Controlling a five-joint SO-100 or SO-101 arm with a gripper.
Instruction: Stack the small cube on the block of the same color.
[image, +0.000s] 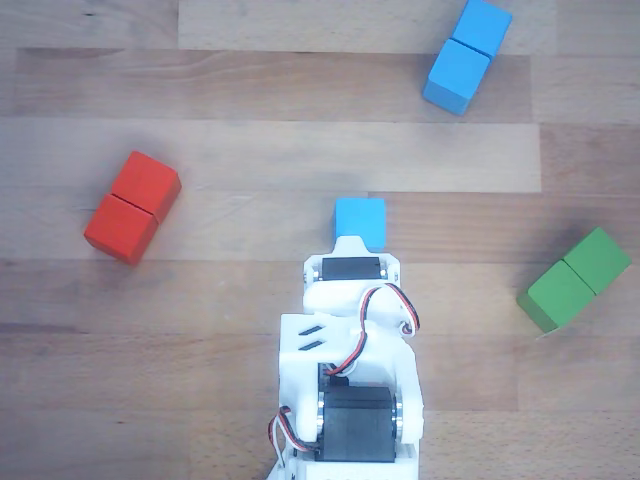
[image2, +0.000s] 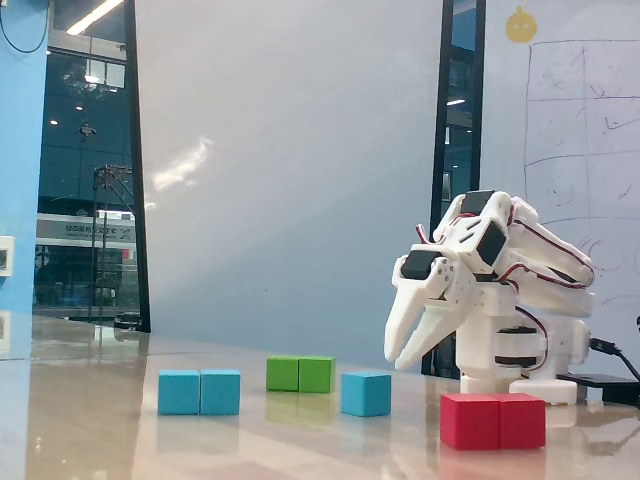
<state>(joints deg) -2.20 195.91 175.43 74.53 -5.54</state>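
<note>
On a pale wooden table (image: 250, 120), the other view looks straight down on the white arm (image: 350, 380), which enters from 6 o'clock and reaches toward the middle of the picture. The small cube (image: 359, 221) lies just beyond the arm's front end at its 12 o'clock, its near edge hidden under the wrist housing; the fingers cannot be seen from above. In the fixed view the gripper (image2: 407, 353) hangs in the air, pointing down and to the left, its two white fingers (image2: 400, 325) slightly parted with nothing between them. There the small cube (image2: 365, 393) rests on the table below the fingertips, at about their 7 o'clock, clear of them. The block of the same color (image: 466, 55) lies in the other view at 1 o'clock from the small cube, well apart, tilted with its long axis running toward 1 o'clock and its seam showing across the middle; in the fixed view it (image2: 199, 392) sits far at 9 o'clock. A red block (image: 132, 207) lies at 9 o'clock from the small cube in the other view, and a green block (image: 574, 279) at 4 o'clock, both well apart from it.
</note>
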